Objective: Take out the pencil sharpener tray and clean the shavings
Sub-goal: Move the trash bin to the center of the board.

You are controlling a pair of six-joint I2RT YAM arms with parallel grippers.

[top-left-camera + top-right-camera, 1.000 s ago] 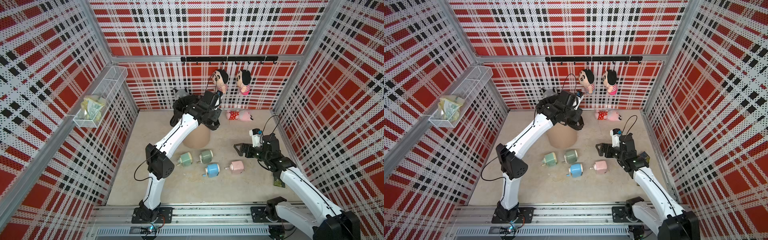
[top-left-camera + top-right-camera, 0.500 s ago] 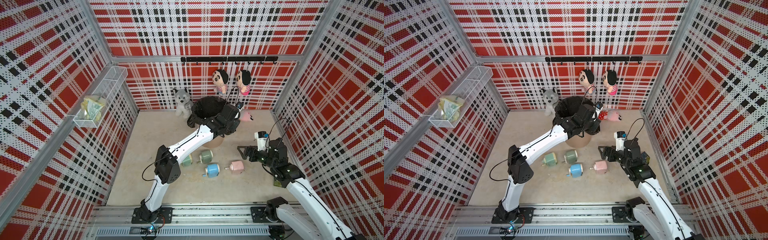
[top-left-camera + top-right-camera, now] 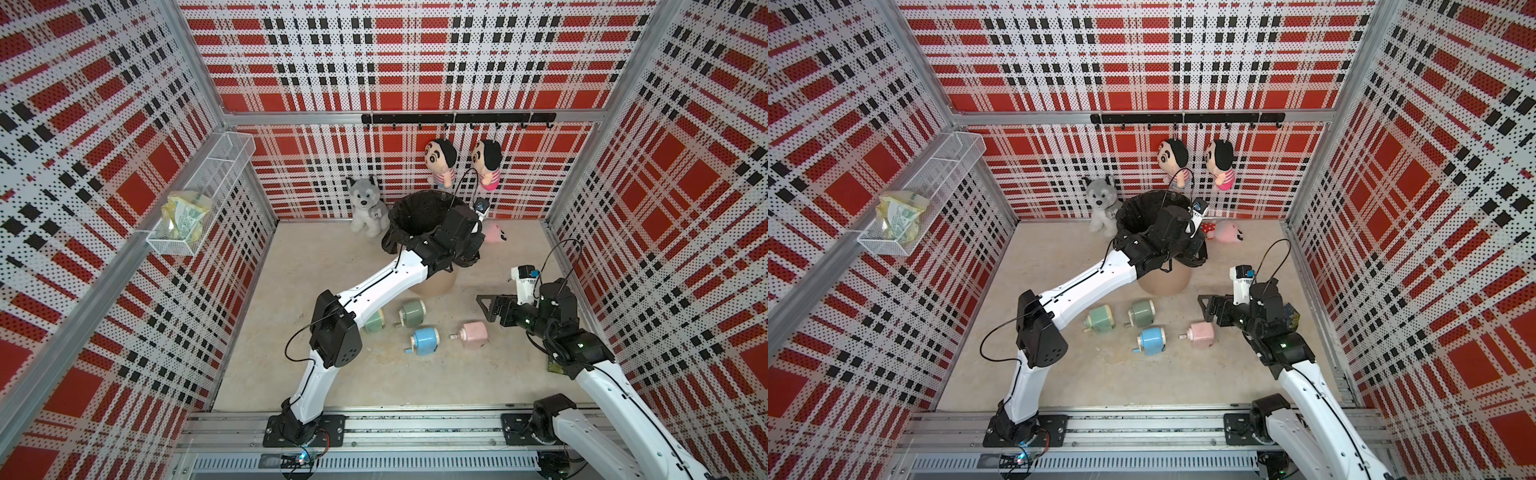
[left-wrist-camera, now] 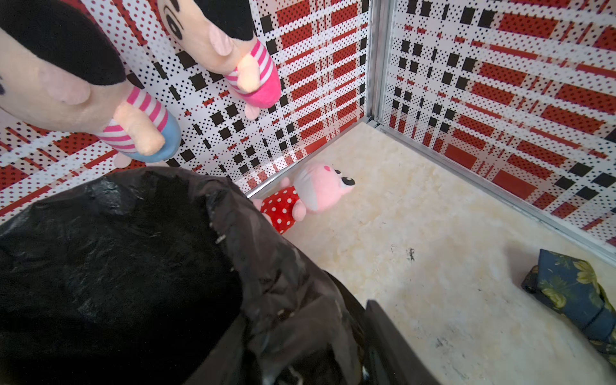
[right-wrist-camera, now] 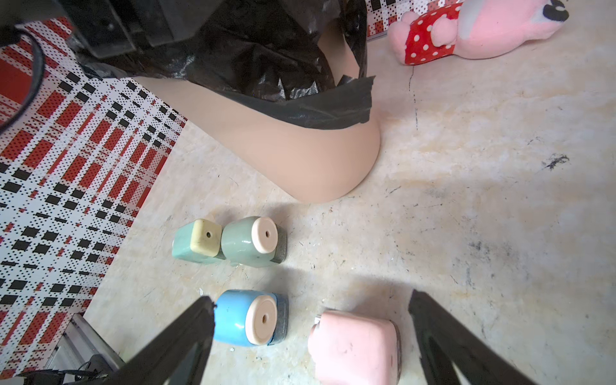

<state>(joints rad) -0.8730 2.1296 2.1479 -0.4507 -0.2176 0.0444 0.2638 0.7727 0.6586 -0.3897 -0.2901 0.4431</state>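
Observation:
A tan bin [image 3: 436,284] lined with a black bag [image 4: 133,266] stands at the back middle. My left gripper [image 4: 306,320] sits at the bin's right rim, shut on the rim and its black bag; only one of its fingers [image 4: 393,336] shows. Several sharpeners lie in front of the bin: pink [image 3: 473,334], blue [image 3: 424,340], round green [image 3: 411,311] and square green [image 3: 374,321]. My right gripper [image 5: 310,300] hangs open just above and right of the pink sharpener [image 5: 353,346], holding nothing.
A husky plush [image 3: 365,203] and a pink plush [image 3: 494,232] lie by the back wall. Two dolls [image 3: 440,160] hang from a hook rail. A wire basket [image 3: 195,208] is fixed to the left wall. A floral cloth [image 4: 573,293] lies by the right wall.
My left arm has pulled the bin to the right by its right rim. The right gripper has stayed open, almost in the same place.

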